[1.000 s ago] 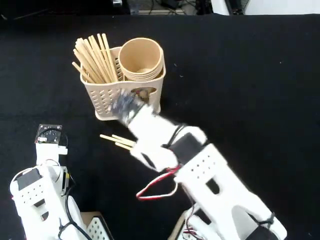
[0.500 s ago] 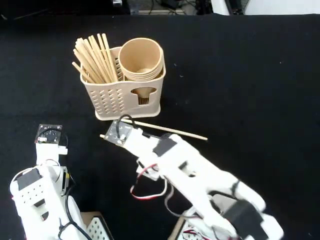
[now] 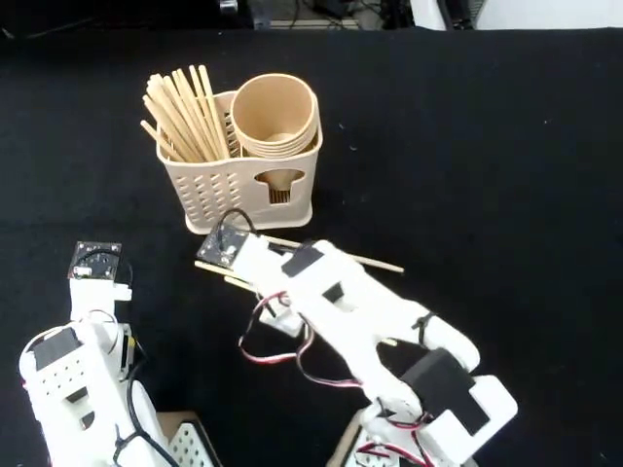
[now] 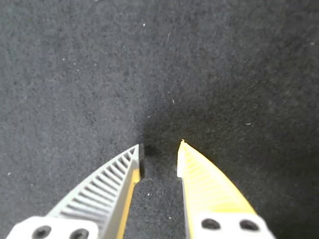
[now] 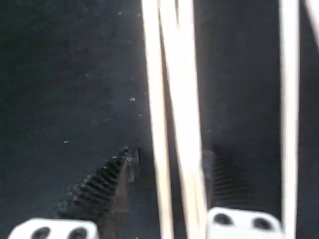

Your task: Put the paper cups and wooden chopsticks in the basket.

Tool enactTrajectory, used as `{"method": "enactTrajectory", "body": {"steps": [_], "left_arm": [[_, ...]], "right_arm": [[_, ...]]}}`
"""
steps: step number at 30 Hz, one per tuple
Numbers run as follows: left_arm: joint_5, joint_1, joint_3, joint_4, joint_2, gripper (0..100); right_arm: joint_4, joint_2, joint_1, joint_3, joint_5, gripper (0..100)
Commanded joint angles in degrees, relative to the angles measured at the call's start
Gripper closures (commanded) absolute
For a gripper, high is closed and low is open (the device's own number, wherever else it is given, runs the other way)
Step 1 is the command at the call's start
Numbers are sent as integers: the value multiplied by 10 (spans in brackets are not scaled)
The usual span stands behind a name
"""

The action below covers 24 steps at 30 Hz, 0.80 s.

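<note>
**A:** Right gripper [image 5: 169,154] is down at the table [image 3: 506,146] just in front of the basket [image 3: 219,185]; jaws parted, one finger either side of the loose sticks [image 5: 187,124]; a sliver of dark shows between one finger and the nearest stick, so they're straddled, not pinched.

**B:** And from above the ends of those sticks poke out beside the right arm [image 3: 341,302], flat on the cloth, near the basket but not touching it; a long stick [image 3: 375,262] juts out from under the arm on the other side.

**A:** The basket stands upright; cups [image 3: 275,112] are stacked in one compartment; a bundle [image 3: 183,107] of chopsticks leans in the other, fanned out above the rim.

**B:** Left gripper [image 4: 159,154]?

**A:** Pointed straight down at bare black cloth, well apart from the basket; fingers a narrow gap apart, tips not meeting, nothing between them.

**B:** So the cups are in, the bundle is in; the loose sticks are on the table.
</note>
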Motion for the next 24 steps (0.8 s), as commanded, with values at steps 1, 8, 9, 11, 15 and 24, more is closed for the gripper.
{"method": "enactTrajectory", "body": {"steps": [1,8,9,11,15,24], "left_arm": [[-7,8,1,-6,-2,855],[-7,8,1,-6,-2,855],[-7,8,1,-6,-2,855],[-7,8,1,-6,-2,855],[-7,8,1,-6,-2,855],[-7,8,1,-6,-2,855]], "right_arm": [[1,5,4,-16,34,991],[27,-15,6,-19,36,986],[34,-30,6,-19,36,986],[53,-67,6,-20,36,986],[92,-170,4,-20,36,986],[155,-336,4,-17,34,986]]}}
